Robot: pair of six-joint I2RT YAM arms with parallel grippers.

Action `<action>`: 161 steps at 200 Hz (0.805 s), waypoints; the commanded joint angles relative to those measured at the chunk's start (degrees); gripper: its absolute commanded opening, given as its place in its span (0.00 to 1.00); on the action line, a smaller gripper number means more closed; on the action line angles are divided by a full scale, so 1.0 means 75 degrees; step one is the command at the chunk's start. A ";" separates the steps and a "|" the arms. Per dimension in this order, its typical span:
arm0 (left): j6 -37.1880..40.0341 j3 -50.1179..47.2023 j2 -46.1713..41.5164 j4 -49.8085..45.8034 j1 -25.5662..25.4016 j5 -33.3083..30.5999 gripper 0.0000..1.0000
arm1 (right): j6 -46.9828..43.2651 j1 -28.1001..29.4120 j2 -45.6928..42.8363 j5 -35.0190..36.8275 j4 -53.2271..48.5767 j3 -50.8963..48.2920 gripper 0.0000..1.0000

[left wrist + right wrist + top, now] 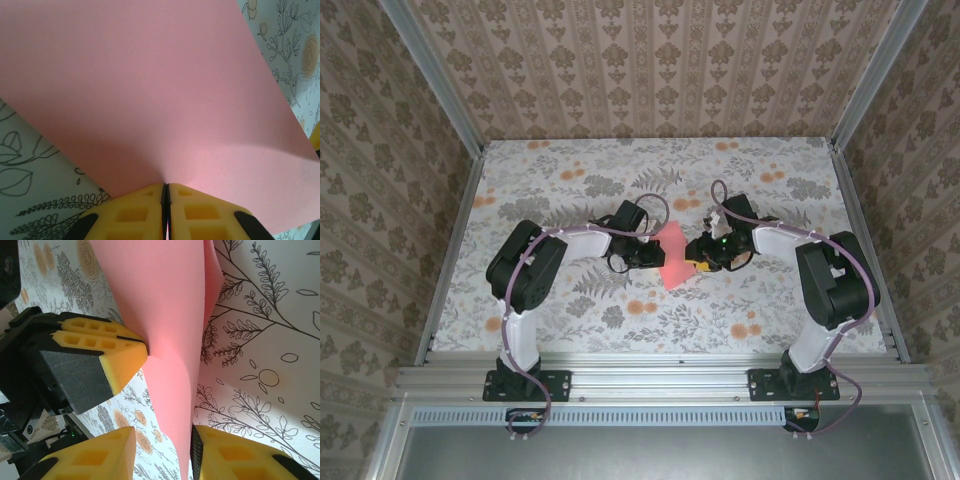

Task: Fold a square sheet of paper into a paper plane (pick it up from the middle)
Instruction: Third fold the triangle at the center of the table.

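The square sheet of paper [675,258] is coral pink and hangs lifted off the table between my two grippers, curved and without visible creases. My left gripper [653,255] is shut on one edge of it; in the left wrist view the yellow jaws [166,186] meet on the sheet [150,90], which fans out ahead. In the right wrist view the left gripper [145,347] pinches the sheet [170,315] from the left. My right gripper [698,258] is open [162,437], with the sheet's lower edge between its jaws, close against the right finger [235,455].
The table [570,180] carries a cloth printed with grey leaves and small orange flowers. Patterned walls close in the left, right and back sides. A metal rail [660,380] with both arm bases runs along the near edge.
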 commanded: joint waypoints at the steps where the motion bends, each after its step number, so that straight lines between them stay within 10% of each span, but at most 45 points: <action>1: 0.0202 -0.0240 0.0355 -0.0426 0.0059 -0.0336 0.11 | 0.0093 -0.0015 -0.0131 -0.0254 -0.0010 -0.0016 0.32; 161: 0.0185 -0.0166 0.0221 -0.0473 0.0062 -0.0218 0.12 | 0.0918 0.0293 0.1091 -0.0728 0.1100 0.0542 0.06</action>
